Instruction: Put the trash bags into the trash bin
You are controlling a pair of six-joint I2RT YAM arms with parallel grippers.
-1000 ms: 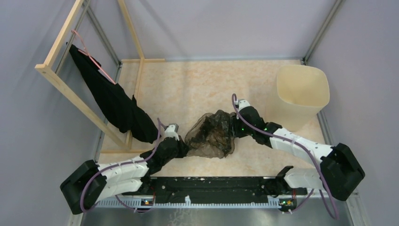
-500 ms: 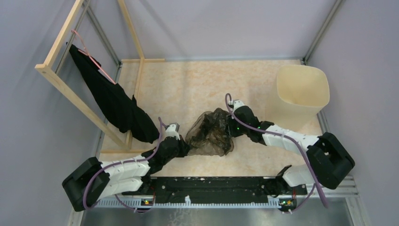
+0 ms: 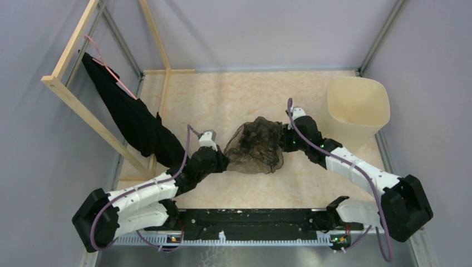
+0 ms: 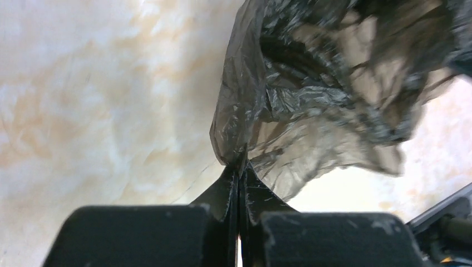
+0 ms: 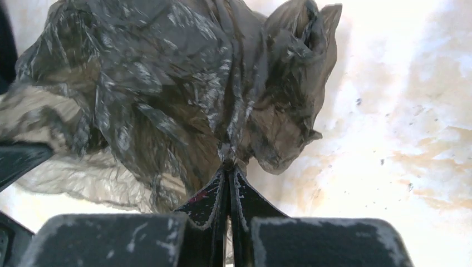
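The right gripper (image 5: 227, 166), which stood partly open a moment earlier, is now pinched shut on a fold of the trash bag (image 3: 257, 146). The left gripper (image 4: 240, 167) is likewise closed tight on the opposite edge, so the film is clamped from both sides. The bag has been shifted a little farther from the arm bases and is bunched between the two grippers over the table (image 3: 211, 100), well apart from the trash bin (image 3: 356, 111) at the far right. With both holds made, a joint carry toward the bin is judged possible
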